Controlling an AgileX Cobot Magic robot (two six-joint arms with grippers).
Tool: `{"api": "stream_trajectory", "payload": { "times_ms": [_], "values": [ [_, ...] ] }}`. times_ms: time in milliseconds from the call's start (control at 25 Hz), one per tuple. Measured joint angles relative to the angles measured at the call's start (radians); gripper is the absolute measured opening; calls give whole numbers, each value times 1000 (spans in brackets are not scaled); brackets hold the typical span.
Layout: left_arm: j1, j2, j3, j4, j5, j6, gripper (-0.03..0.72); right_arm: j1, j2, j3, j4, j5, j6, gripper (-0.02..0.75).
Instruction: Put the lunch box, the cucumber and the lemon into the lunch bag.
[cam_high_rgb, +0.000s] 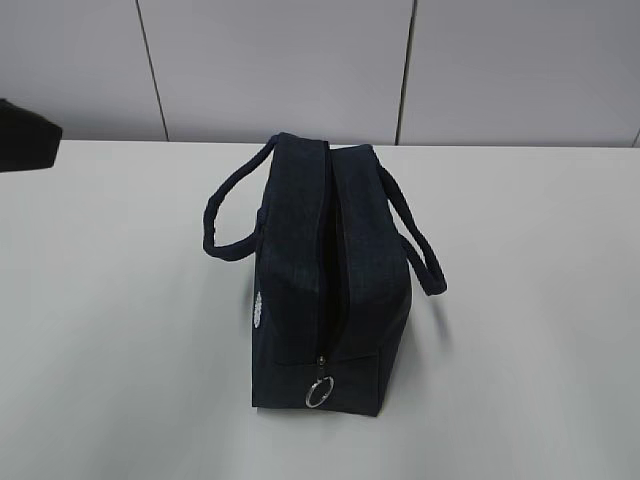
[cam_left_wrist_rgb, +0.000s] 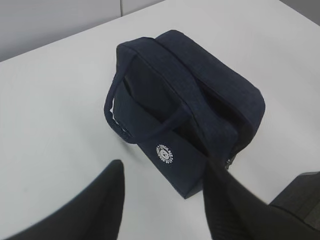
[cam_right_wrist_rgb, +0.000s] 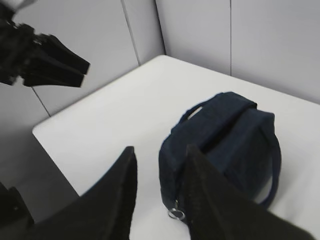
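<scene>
While the lunch bag (cam_high_rgb: 325, 280) stands upright near the middle of the white table (cam_high_rgb: 110, 330), neither gripper makes contact with it. The bag's zipper line runs along its top, with the metal ring pull (cam_high_rgb: 320, 391) hanging at the end that faces the exterior camera. One loop handle (cam_high_rgb: 228, 215) droops to the left side and the other handle (cam_high_rgb: 420, 245) to the right side. The round white logo (cam_left_wrist_rgb: 165, 153) sits on the bag's left side wall, low and near the zipper-pull end.

The left gripper (cam_left_wrist_rgb: 165, 200) hovers above the table beside the logo side of the bag; its jaws stand partly apart and hold nothing. The right gripper (cam_right_wrist_rgb: 160, 195) hangs well away from the bag; its jaws stand narrowly apart and hold nothing.

Lunch box, cucumber and lemon: not visible in any view; whether they lie inside the bag cannot be told
</scene>
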Motion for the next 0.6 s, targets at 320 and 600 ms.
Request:
{"api": "stream_trajectory", "payload": {
  "times_ms": [320, 600],
  "values": [
    [0, -40, 41, 0, 0, 0, 343, 0, 70, 0, -219, 8, 47, 245],
    [0, -40, 41, 0, 0, 0, 343, 0, 107, 0, -389, -58, 78, 244]
  ]
}}
